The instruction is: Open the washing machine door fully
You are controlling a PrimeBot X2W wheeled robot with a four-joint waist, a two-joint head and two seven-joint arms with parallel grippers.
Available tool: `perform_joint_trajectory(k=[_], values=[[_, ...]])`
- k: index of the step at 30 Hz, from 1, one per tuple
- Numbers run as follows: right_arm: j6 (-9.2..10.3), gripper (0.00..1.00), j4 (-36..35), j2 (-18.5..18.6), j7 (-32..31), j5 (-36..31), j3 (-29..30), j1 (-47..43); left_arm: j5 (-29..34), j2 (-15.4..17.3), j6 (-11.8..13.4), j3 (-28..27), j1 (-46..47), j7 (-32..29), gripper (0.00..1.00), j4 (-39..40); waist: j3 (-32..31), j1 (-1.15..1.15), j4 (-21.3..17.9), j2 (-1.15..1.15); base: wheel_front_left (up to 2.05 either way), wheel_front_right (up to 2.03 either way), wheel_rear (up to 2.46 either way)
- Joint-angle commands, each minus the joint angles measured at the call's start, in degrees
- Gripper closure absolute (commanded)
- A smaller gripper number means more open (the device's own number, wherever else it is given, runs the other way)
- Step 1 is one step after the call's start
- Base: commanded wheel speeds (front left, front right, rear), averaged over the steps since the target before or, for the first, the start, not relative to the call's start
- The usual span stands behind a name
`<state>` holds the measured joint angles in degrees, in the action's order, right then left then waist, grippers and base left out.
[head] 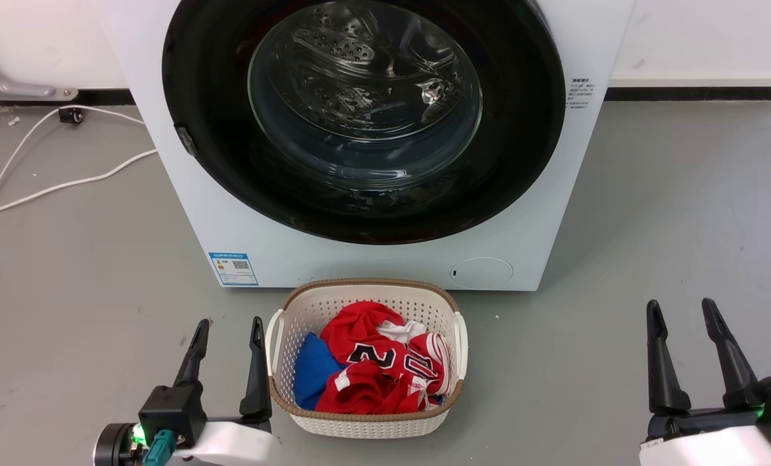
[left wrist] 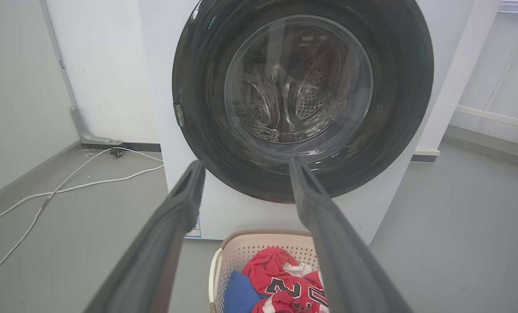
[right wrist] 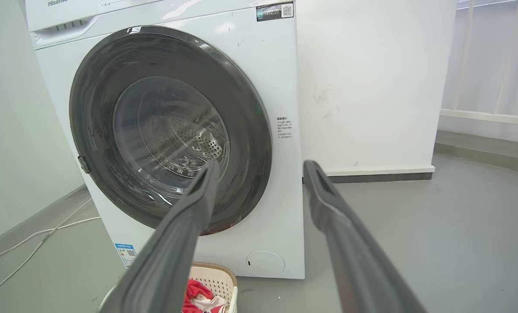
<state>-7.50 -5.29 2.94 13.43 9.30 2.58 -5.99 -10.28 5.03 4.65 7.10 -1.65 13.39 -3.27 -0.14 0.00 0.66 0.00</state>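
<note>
A grey floor and white walls surround the white boxy front-loading washing machine. Its large round glossy black door is seen shut flush, well ahead of both pairs of jaws. The left gripper and right gripper are held spread wide and empty, presumably readied for reaching. A white woven-look laundry basket is set between them, just beside the left jaws, likely for loading. A small grey tab on the door's edge, judged the likely pull point, lies beyond the left jaws.
</note>
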Motion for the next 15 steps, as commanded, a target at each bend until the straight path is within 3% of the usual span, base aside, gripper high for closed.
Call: perform_joint_trajectory(k=[1, 15], values=[[0.02, 0.0, -0.48, -0.08, 0.51, -1.22, -0.05, -0.6, 1.47, -0.23, -0.25, -0.26, -0.34, 0.55, 0.0, -0.07, -0.02, 0.0, 0.02, 0.0, 0.0, 0.0, 0.0], [0.02, 0.0, -1.0, -0.11, 1.84, -5.94, -0.2, -1.46, 6.71, -1.46, -1.2, -1.66, -1.34, 1.9, 0.0, -1.32, -0.12, 0.0, 0.14, 0.0, 0.0, 0.0, 0.0]])
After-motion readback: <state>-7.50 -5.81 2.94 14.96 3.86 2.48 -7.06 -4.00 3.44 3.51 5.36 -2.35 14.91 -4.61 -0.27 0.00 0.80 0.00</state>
